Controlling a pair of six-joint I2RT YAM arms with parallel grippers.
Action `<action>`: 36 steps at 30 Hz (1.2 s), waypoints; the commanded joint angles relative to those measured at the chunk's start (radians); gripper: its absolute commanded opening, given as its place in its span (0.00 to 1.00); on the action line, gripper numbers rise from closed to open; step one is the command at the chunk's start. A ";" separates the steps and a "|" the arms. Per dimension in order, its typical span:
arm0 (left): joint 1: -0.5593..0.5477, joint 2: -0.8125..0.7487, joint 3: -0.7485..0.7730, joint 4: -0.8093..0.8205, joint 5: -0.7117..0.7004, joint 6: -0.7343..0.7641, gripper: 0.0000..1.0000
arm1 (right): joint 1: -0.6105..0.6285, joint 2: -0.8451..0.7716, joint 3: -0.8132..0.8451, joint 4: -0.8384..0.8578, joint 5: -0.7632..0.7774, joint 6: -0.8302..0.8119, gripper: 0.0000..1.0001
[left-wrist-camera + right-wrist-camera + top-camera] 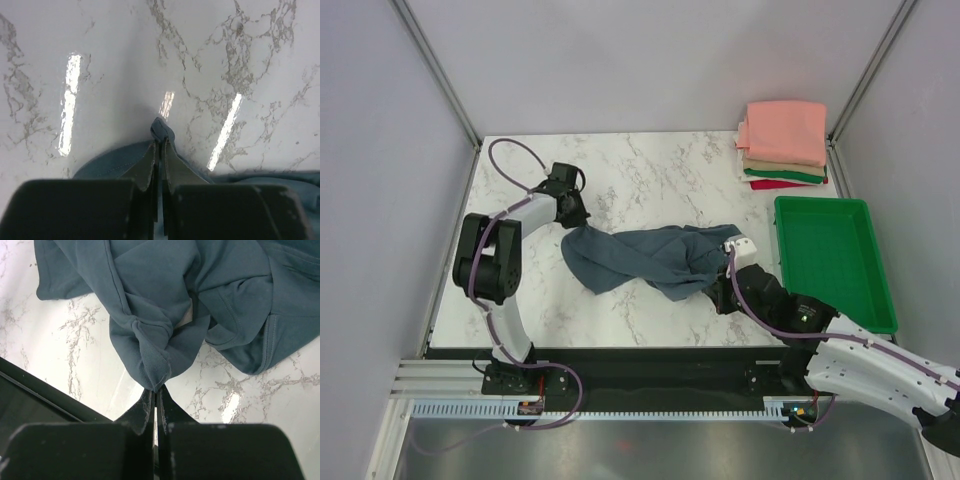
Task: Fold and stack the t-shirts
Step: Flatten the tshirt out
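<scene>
Holds the blue-grey t-shirt (650, 258) at both ends, with the left gripper (160, 145) squeezed tight on its far left tip and the right gripper (155, 392) squeezed tight on its near right edge, cloth bunched long ways across the middle of the table (650, 170).

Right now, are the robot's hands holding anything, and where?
Both pinch the blue-grey t-shirt: left gripper a fold at one end, right gripper a bunched fold opposite.

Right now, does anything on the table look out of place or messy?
The blue-grey shirt is twisted into a rumpled rope instead of lying flat. It stretches between the left gripper and right gripper, each pinching a bit of cloth. Nothing else stands out.
</scene>
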State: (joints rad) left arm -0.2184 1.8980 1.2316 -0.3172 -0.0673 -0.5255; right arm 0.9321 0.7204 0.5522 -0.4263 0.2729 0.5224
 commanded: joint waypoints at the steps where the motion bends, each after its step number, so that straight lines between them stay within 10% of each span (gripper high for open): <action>1: -0.004 -0.147 0.026 -0.058 -0.006 -0.007 0.02 | 0.002 0.011 0.061 -0.002 0.000 -0.002 0.00; 18: -0.004 -1.005 0.358 -0.309 -0.172 0.271 0.02 | 0.002 0.131 0.922 -0.155 0.295 -0.465 0.00; 28: -0.004 -1.290 0.371 -0.215 -0.117 0.381 0.02 | 0.002 -0.148 0.858 0.092 -0.001 -0.755 0.00; 36: -0.004 -1.252 0.408 -0.227 -0.176 0.438 0.02 | 0.004 -0.006 0.853 0.193 0.072 -1.024 0.00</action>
State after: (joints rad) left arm -0.2268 0.6010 1.6066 -0.5716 -0.1501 -0.1772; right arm 0.9360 0.6331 1.4197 -0.3386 0.2668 -0.3367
